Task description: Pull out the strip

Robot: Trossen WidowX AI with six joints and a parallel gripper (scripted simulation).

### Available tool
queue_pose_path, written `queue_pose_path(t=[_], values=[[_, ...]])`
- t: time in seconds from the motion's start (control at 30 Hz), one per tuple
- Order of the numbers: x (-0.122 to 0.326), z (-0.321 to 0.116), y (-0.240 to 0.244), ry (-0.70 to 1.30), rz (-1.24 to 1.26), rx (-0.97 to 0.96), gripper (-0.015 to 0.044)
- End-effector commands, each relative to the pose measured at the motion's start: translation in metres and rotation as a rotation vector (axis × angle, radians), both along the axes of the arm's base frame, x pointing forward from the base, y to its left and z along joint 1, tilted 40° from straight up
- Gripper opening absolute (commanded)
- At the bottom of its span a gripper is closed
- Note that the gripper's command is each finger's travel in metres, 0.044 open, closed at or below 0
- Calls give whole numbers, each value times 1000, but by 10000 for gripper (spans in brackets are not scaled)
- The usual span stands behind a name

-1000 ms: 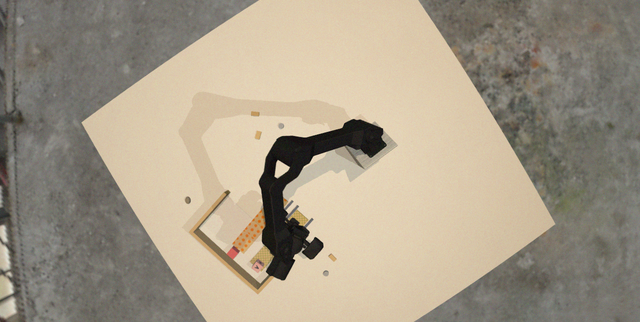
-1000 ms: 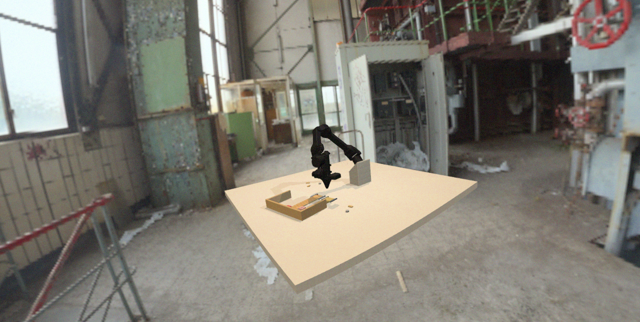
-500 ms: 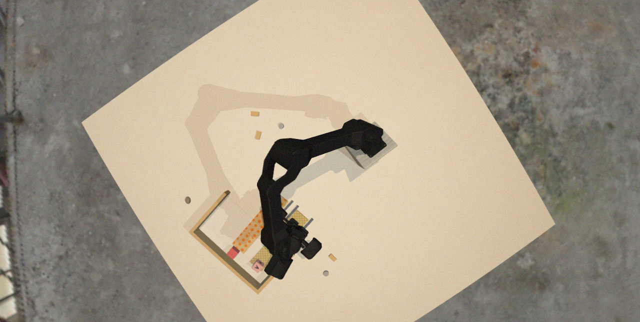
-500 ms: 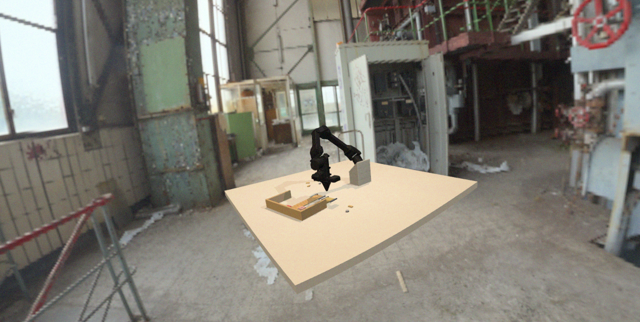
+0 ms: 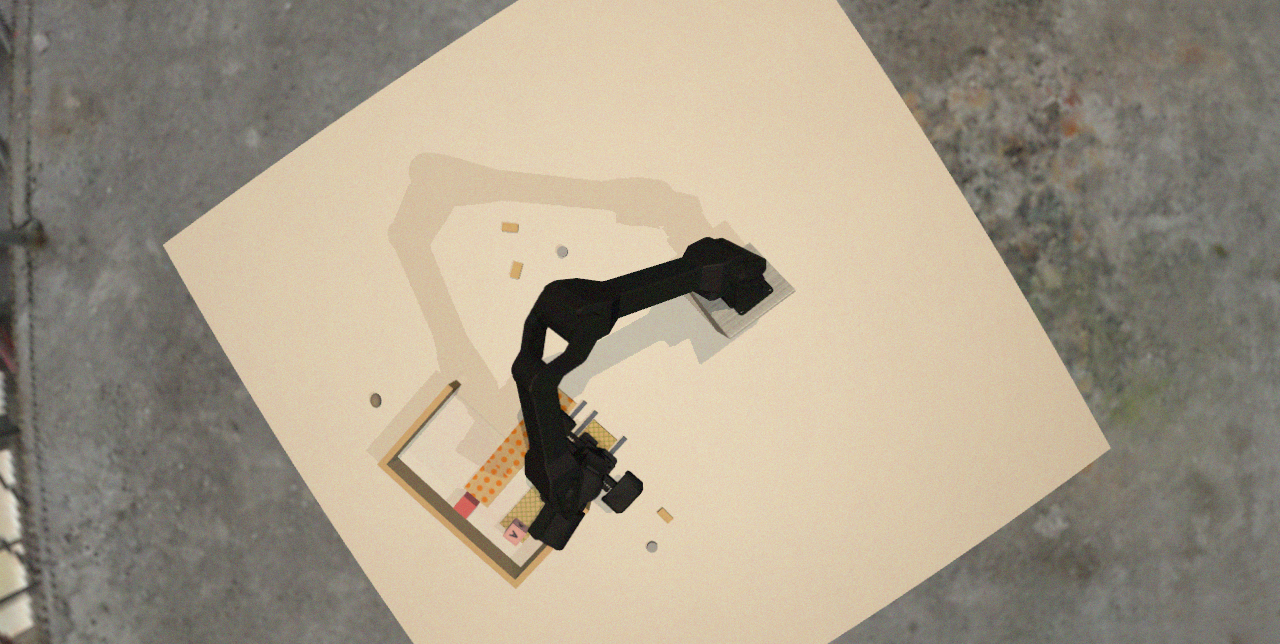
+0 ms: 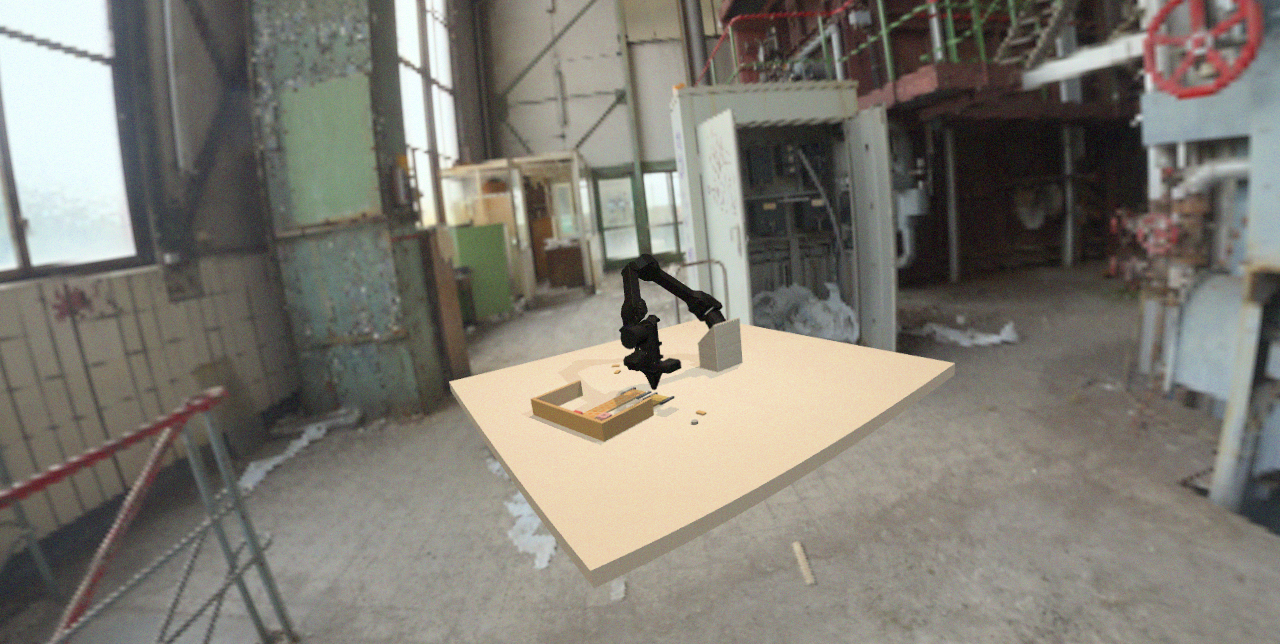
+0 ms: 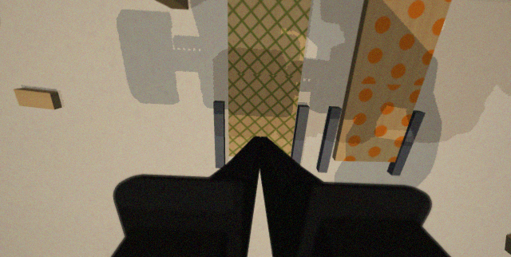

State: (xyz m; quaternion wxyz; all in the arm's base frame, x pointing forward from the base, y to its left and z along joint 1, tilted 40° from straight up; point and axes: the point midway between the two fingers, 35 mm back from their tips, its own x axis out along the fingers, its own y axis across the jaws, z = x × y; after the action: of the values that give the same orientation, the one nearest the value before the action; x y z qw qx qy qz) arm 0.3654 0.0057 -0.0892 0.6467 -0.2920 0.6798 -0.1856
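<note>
The pink labelled cube [image 5: 514, 533] sits at the far end of the yellow strip with green crosshatching [image 5: 522, 507] [image 7: 267, 21]. A plain red cube [image 5: 465, 506] is at the far end of the orange-dotted strip [image 5: 497, 466] [image 7: 407, 41]. My gripper [image 7: 259, 143] [image 6: 654, 385] is shut with nothing between its fingertips. In the wrist view the tips overlap the near end of the crosshatched strip, between its side rails; in the exterior view they look to be above it. In the top view the arm hides the fingertips and the middle of that strip.
A low wooden wall [image 5: 447, 522] [image 6: 568, 419] surrounds the cubes on three sides. Dark rails [image 7: 219, 133] [image 7: 301, 133] flank the crosshatched strip; others [image 7: 329, 139] flank the dotted one. A small wooden block [image 5: 665, 515] [image 7: 33, 98] and a grey disc [image 5: 651, 546] lie nearby.
</note>
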Motion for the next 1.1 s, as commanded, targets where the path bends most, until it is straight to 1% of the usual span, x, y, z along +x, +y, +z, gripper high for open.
queue_pose_path(t=[0.0,0.47,1.07], values=[[-4,-8,-7,13,3,-8,0],[-5,-22,-23,14,3,-10,0],[-5,-23,-23,14,3,-10,0]])
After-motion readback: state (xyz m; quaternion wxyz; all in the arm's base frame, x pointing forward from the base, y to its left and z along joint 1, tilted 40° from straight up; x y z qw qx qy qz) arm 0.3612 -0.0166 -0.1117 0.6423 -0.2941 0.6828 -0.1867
